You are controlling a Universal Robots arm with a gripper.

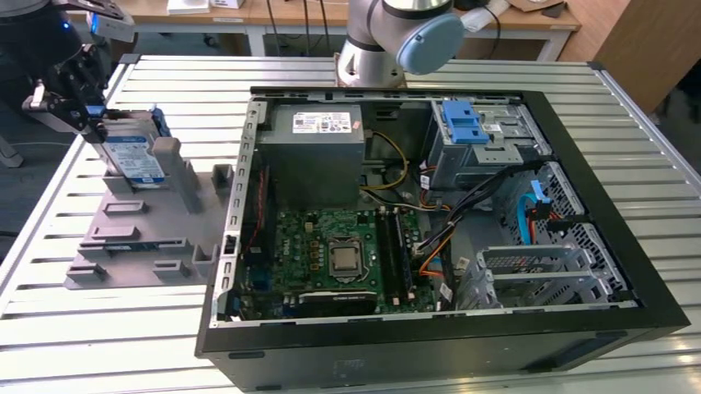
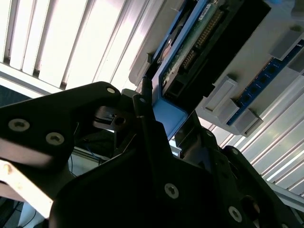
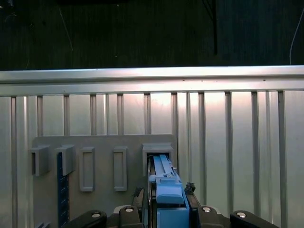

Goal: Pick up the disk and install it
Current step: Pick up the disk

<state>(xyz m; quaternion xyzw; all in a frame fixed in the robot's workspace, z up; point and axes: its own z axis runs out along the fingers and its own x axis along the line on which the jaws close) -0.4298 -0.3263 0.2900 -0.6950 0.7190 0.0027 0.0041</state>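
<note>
the pick-up is the step in hand, and nothing of the installing shows as done. at the exterior view's left the pincer point(image 1: 90, 121) reaches down to the top edge of the disk point(image 1: 134, 156), which stands on its edge, slightly tilted, in a slot of a grey moulded holder point(image 1: 137, 238) on the ribbed metal tabletop point(image 1: 88, 328). in both wrist views the black fingers point(image 2: 145, 109) sit narrow on either side of the disk's blue plastic frame, so i judge the pincer closed on the disk; i cannot tell whether its lower edge is seated in the slot or just clear of it. the disk is a flat silver slab with a white and blue label on one face and a green circuit board on the other, hard and smooth, with thin blue rails that look like the only soft grip. freeing it would, i judge, call for a straight pull in line with the slot, since any twist could jam the frame against the holder's walls. further right lies the open black computer case point(image 1: 438, 345), with a boxy grey power supply point(image 1: 318, 152), a green motherboard point(image 1: 328, 246) and, at the far right, a grey sheet-metal drive cage point(image 1: 482, 156) with a blue bracket point(image 1: 469, 123) on top, well apart from the disk.
</note>
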